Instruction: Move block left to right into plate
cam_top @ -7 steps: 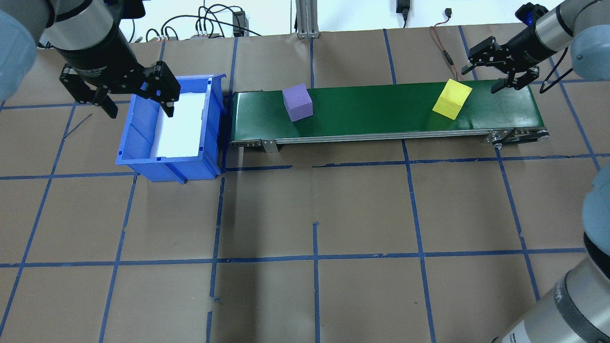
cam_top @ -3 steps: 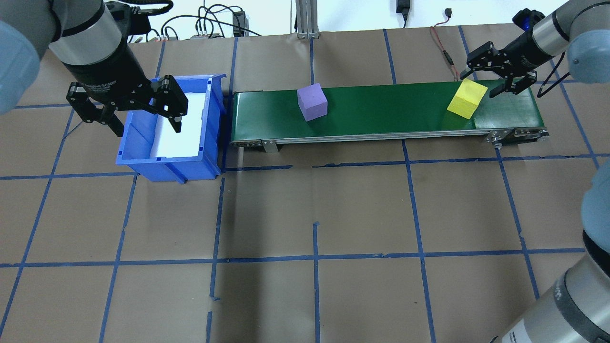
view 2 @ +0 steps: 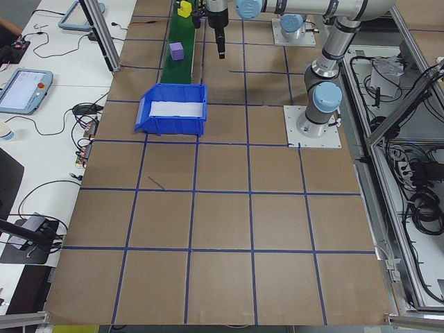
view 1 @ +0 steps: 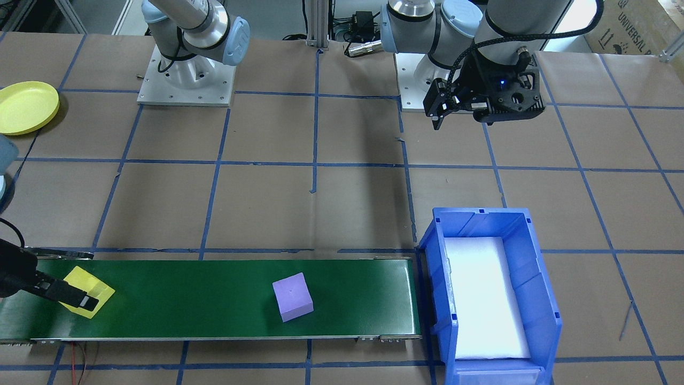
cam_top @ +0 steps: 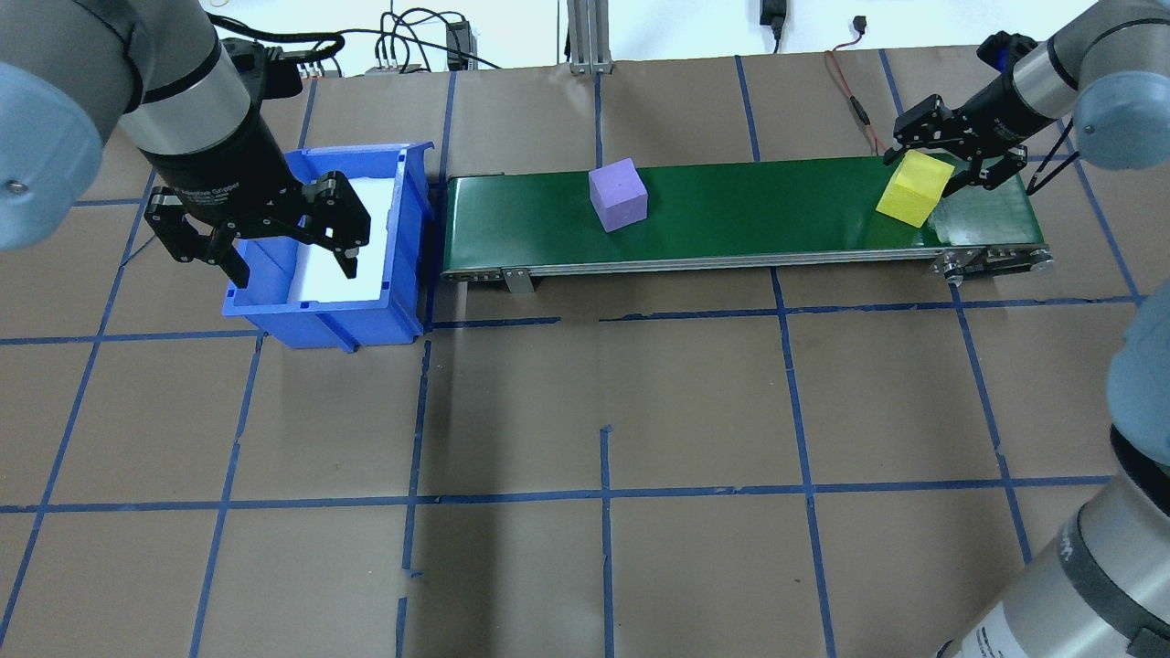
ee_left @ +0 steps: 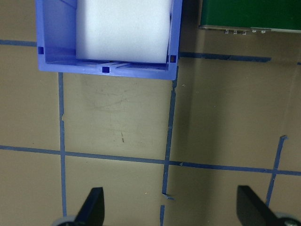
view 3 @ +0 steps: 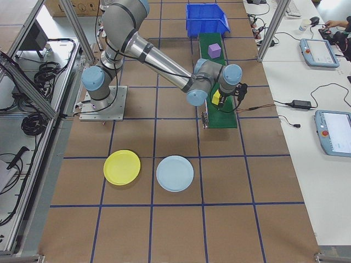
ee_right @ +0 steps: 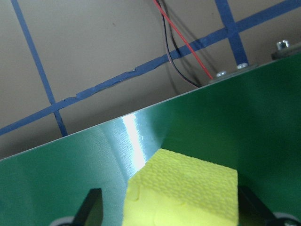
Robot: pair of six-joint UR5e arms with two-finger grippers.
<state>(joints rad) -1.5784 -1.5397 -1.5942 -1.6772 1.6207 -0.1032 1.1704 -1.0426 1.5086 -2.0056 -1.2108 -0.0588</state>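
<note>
Yellow foam block (cam_top: 915,188), cube, pebbled surface, at right end of glossy green belt (cam_top: 731,215), between spread fingers of right tool (cam_top: 951,157), not gripped. Left tool (cam_top: 265,239) open above counter beside blue plastic bin (cam_top: 413,238). Round yellow plate (view 3: 122,166) on counter (cam_top: 603,411), well apart.

A yellow block (cam_top: 915,187) and a purple block (cam_top: 619,193) sit on the dark green belt (cam_top: 749,210). The bin (cam_top: 409,228) is blue with a white liner, and the brown tabletop (cam_top: 603,411) carries a blue tape grid. One plate (view 3: 122,166) is bright yellow, the other plate (view 3: 175,173) pale blue.
</note>
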